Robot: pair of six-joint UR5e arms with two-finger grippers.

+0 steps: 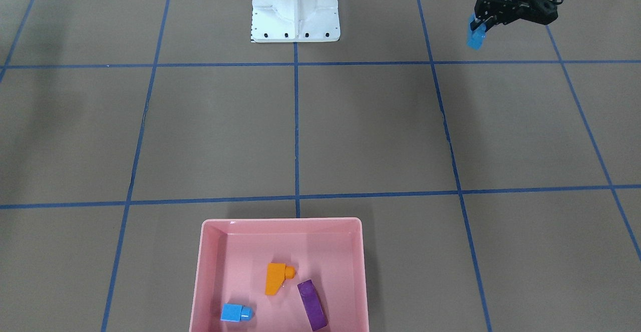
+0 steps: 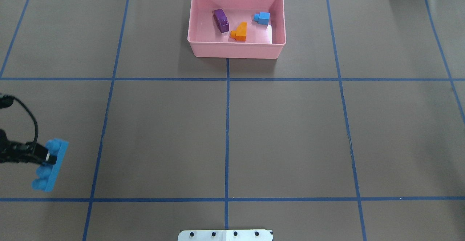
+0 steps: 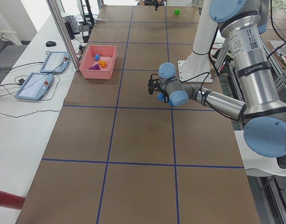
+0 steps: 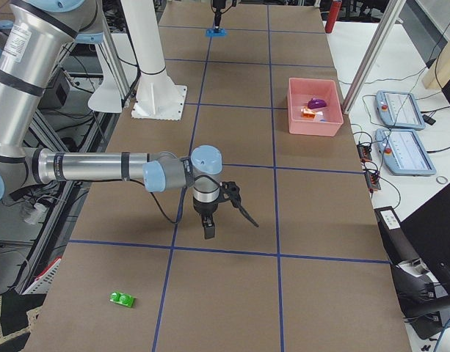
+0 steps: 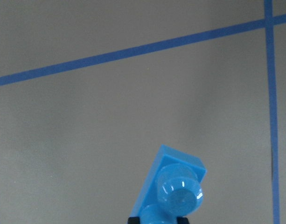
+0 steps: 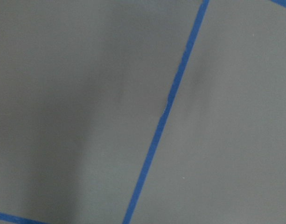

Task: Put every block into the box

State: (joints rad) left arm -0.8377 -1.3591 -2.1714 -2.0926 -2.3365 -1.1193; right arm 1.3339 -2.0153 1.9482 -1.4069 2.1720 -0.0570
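Three blocks (image 2: 240,32) were seen in the box (image 2: 236,50). The long blue block (image 2: 54,172) was clamped in the left jaws, well apart from the box; carriage over the box was judged due next. The right jaws were wide open.

The long blue brick (image 2: 51,164) hangs tilted, pinched at mid-length in the left claw (image 2: 48,156). Well away from the claw sits the pink box (image 2: 236,51), holding the purple brick (image 2: 221,20), orange sloped brick (image 2: 239,31) and small blue brick (image 2: 262,17). The green brick (image 4: 122,298) lies on the table, far from that claw.
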